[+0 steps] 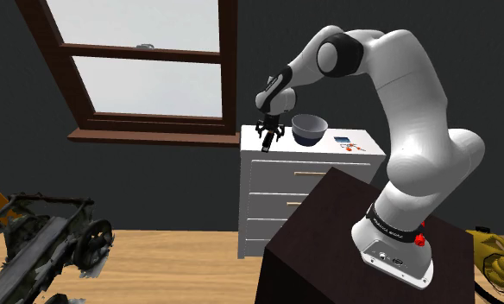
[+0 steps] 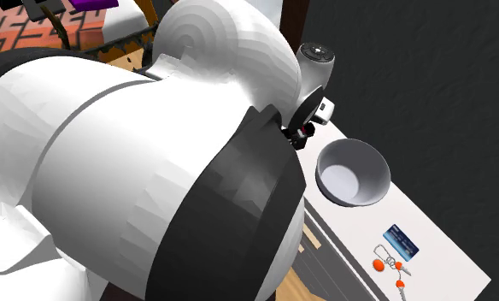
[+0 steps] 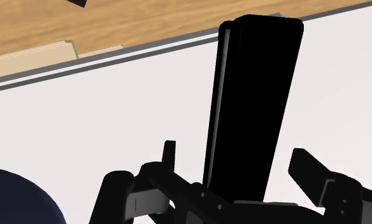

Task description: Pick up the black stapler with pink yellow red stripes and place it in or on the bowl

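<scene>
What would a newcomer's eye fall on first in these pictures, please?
The big white robot arm, reaching from its dark box stand to the white chest of drawers near the brown-framed window. There its open black gripper straddles a long black stapler without touching it, beside a round blue-grey bowl.

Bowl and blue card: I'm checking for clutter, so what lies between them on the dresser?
Nothing: in the second exterior view, the white dresser top is bare between bowl and blue card.
</scene>
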`<act>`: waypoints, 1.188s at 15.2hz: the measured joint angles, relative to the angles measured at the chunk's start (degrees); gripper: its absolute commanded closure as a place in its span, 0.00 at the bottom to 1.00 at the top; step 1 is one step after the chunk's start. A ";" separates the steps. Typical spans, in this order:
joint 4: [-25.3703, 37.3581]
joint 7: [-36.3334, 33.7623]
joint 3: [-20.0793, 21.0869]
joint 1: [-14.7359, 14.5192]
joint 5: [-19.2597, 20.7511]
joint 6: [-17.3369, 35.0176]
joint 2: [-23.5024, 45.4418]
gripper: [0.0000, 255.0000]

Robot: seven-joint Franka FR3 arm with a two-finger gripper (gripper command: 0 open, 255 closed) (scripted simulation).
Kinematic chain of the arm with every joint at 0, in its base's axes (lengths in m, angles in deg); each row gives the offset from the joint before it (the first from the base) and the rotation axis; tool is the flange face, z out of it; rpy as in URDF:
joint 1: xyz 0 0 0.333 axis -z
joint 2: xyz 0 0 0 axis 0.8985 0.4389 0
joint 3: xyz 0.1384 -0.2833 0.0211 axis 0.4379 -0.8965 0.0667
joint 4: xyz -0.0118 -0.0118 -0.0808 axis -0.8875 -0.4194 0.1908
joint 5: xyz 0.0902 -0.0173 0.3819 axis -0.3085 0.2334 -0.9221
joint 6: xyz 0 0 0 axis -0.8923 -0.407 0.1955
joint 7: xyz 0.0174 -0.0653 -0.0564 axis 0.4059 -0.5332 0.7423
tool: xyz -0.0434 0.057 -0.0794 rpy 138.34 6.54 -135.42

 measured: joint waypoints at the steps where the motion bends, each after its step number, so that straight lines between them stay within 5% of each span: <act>1: 0.00 0.02 0.01 0.01 -0.01 0.07 0.06 0.00; 4: 0.03 0.03 0.01 0.02 -0.01 0.11 0.12 0.00; 5: 0.03 0.03 0.01 0.02 -0.01 0.11 0.12 1.00; 18: -0.49 -0.09 -0.11 -0.10 0.09 -0.66 -1.16 1.00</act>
